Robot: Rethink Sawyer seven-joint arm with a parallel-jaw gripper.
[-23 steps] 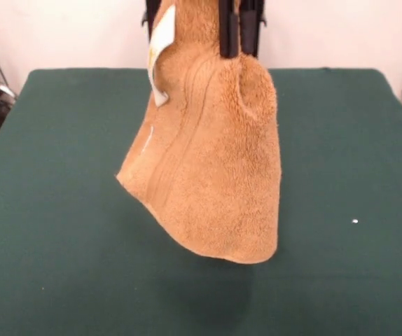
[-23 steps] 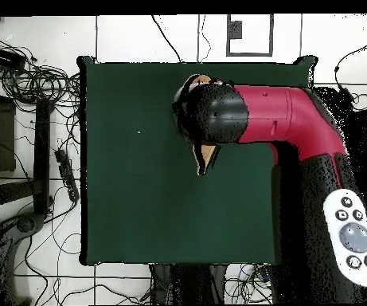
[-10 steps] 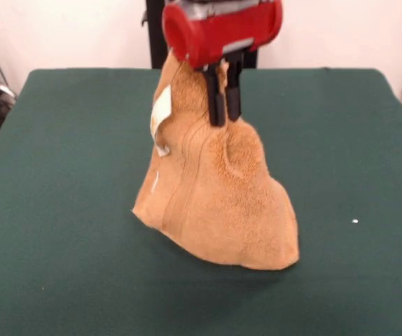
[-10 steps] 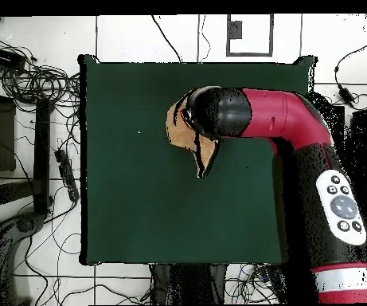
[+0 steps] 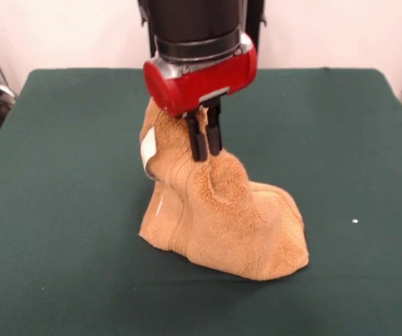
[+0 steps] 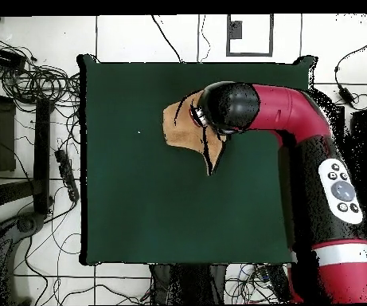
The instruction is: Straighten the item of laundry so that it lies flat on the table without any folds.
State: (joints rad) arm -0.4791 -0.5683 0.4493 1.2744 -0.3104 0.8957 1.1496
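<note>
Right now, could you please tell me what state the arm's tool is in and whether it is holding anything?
Tool: shut on the orange-tan terry towel, pinching a raised fold while the towel's lower part rests bunched on the green table.

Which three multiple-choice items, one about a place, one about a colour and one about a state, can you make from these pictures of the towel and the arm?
1. Where does the towel's lower part rest?
A. on the table
B. on the floor
C. on a chair

2. What colour is the table's cloth?
A. white
B. dark green
C. blue

3. How is the gripper?
A. open, away from the towel
B. shut on the towel's raised top
C. lying flat on the table

Answers: 1 A, the lower folds sit on the green surface; 2 B, both views show it dark green; 3 B, the jaws pinch the raised top.
</note>
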